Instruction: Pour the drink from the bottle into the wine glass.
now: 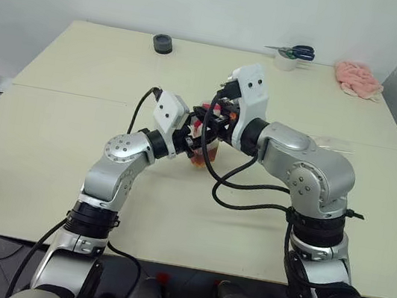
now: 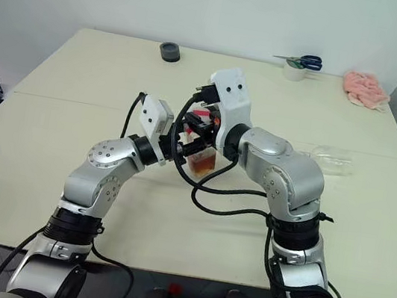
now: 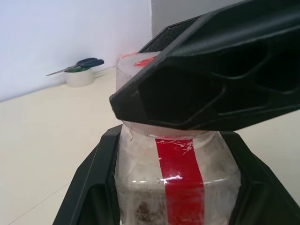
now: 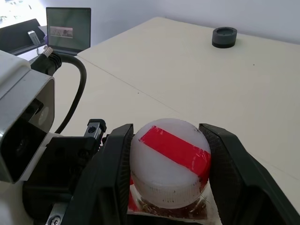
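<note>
My left gripper (image 3: 176,187) clamps bottle (image 1: 203,150) body, frame centre. My right gripper (image 4: 168,164) closing round white cap (image 4: 169,161). Risk: crooked twist slips bottle, spilling drink (image 2: 201,166). Wine glass (image 2: 330,160) lies toppled, right.

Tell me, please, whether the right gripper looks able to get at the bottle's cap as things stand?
Probably yes: the right gripper already straddles the cap from the side, while the left gripper holds the bottle lower down.

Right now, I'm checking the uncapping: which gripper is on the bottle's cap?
The right gripper, closed around the white, red-striped cap; the left gripper instead clamps the bottle by its body, lower down.
</note>
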Motion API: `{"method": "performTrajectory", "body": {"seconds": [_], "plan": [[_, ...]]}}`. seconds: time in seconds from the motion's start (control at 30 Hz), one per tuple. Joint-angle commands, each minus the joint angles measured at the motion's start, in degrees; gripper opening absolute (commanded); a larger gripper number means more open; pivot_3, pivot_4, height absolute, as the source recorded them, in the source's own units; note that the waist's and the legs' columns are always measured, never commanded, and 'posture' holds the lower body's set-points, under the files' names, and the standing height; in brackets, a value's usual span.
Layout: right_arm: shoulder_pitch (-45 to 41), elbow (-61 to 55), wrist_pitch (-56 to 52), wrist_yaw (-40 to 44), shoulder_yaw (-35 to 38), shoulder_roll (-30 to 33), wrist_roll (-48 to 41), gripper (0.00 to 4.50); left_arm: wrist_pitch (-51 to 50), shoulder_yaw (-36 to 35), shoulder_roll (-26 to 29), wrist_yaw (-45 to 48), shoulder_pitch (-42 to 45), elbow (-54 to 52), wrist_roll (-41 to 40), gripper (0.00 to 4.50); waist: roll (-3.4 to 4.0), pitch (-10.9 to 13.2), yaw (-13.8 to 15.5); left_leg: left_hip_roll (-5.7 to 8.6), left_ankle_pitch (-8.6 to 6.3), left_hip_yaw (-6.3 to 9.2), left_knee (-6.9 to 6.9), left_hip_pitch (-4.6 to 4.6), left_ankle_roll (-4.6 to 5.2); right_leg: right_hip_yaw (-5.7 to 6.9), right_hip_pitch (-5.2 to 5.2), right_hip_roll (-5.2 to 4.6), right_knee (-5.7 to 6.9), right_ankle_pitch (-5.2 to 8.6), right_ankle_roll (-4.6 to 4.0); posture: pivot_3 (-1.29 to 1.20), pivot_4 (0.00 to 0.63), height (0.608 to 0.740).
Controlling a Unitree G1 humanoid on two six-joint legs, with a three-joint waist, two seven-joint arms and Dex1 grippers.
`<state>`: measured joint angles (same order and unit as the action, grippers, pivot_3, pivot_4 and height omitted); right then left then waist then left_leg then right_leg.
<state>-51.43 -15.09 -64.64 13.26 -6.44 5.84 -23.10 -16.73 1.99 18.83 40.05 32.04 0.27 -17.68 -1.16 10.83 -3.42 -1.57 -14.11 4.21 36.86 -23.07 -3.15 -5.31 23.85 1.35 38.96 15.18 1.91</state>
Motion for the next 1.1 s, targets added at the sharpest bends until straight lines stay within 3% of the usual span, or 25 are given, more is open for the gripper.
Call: {"method": "performTrajectory", "body": {"seconds": [0.03, 0.1, 0.13, 0.2, 0.27, 0.4, 0.57, 0.77, 0.83, 1.1], "plan": [[-3.71, 2.1, 9.96, 11.86, -1.59, 4.99, -0.63, 1.89, 1.54, -0.8, 0.0, 0.2, 0.8, -1.41, -0.54, 2.18, 0.0, 0.0, -0.02, 0.02, 0.0, -0.01, 0.0, 0.0, 0.0, 0.0, 0.0, -0.01, -0.01, 0.0, 0.01, 0.0, 0.15, 0.74], [-4.65, 5.47, 13.61, 27.02, -1.89, 8.49, -6.42, 1.89, 1.38, -0.87, -0.08, 0.64, 1.14, -1.0, -1.02, 2.18, 0.0, 0.0, -0.01, 0.03, 0.0, -0.04, 0.02, 0.0, 0.0, -0.01, -0.01, -0.01, -0.04, 0.01, 0.03, 0.0, 0.15, 0.74], [-5.03, 10.0, 19.21, 41.86, -4.45, 12.76, -7.31, 1.89, 1.27, -0.53, -0.17, 1.12, 1.27, -1.07, -1.25, 2.17, -0.01, 0.01, 0.02, 0.03, 0.0, -0.04, 0.03, 0.0, 0.0, -0.01, -0.03, -0.01, -0.04, 0.02, 0.05, 0.0, 0.15, 0.74], [-7.66, 21.56, 29.92, 57.72, -8.81, 16.98, -3.64, 1.89, 0.82, -0.11, -0.27, 1.7, 1.63, -1.48, -1.48, 2.17, -0.01, 0.05, 0.25, 0.11, 0.0, -0.03, 0.04, 0.02, 0.01, 0.04, -0.12, -0.05, -0.12, 0.04, 0.1, 0.0, 0.15, 0.74], [-10.53, 30.34, 35.44, 62.49, -10.79, 17.31, -0.1, 1.89, 0.24, -0.27, -0.41, 1.61, 2.09, -1.61, -2.08, 2.16, -0.01, 0.05, -0.12, 0.1, -0.01, -0.08, 0.04, 0.1, 0.02, 0.01, -0.21, -0.07, -0.2, 0.03, 0.13, 0.0, 0.15, 0.74], [-11.83, 36.73, 40.13, 67.66, -10.82, 16.99, 2.34, 1.89, 0.25, -0.1, -0.46, 1.34, 2.03, -1.78, -2.04, 2.16, -0.01, 0.06, -0.84, -0.03, -0.01, -0.03, -0.02, 0.14, 0.02, 0.01, -0.15, 0.04, -0.05, -0.01, 0.02, 0.0, 0.15, 0.74], [-11.32, 35.99, 39.16, 68.28, -8.27, 16.81, 1.43, 1.89, 0.42, 0.02, -0.2, 1.48, 1.7, -1.64, -2.12, 2.16, 0.01, 0.07, -0.85, -0.02, -0.01, -0.01, -0.01, 0.09, 0.01, 0.0, -0.07, 0.01, 0.01, -0.02, 0.0, 0.0, 0.15, 0.74], [-10.38, 28.31, 34.48, 58.3, -4.07, 16.68, 2.17, 3.92, 1.74, -0.12, -0.71, 1.01, 2.63, 0.13, -1.71, 2.16, 0.01, 0.07, -0.74, 0.04, 0.0, 0.0, 0.05, 0.07, 0.0, 0.01, -0.09, -0.08, 0.03, -0.02, 0.0, 0.0, 0.15, 0.74], [-9.76, 23.98, 31.23, 51.45, -2.34, 16.04, 2.85, 4.5, 2.06, 0.11, -1.12, 0.88, 3.13, 1.15, -1.37, 2.16, 0.02, 0.07, -0.7, 0.04, 0.0, 0.03, 0.05, 0.07, 0.0, 0.03, -0.08, -0.07, 0.03, -0.02, 0.0, 0.0, 0.15, 0.74], [-2.82, 3.34, 9.83, 21.06, 2.1, 8.79, 6.4, 4.5, 3.67, 1.07, -2.2, 1.19, 5.36, 4.71, -0.52, 2.16, 0.02, 0.07, 0.15, 0.03, 0.01, 0.07, 0.04, 0.03, -0.02, 0.06, -0.05, -0.08, 0.05, -0.02, 0.0, 0.0, 0.15, 0.74]]}}
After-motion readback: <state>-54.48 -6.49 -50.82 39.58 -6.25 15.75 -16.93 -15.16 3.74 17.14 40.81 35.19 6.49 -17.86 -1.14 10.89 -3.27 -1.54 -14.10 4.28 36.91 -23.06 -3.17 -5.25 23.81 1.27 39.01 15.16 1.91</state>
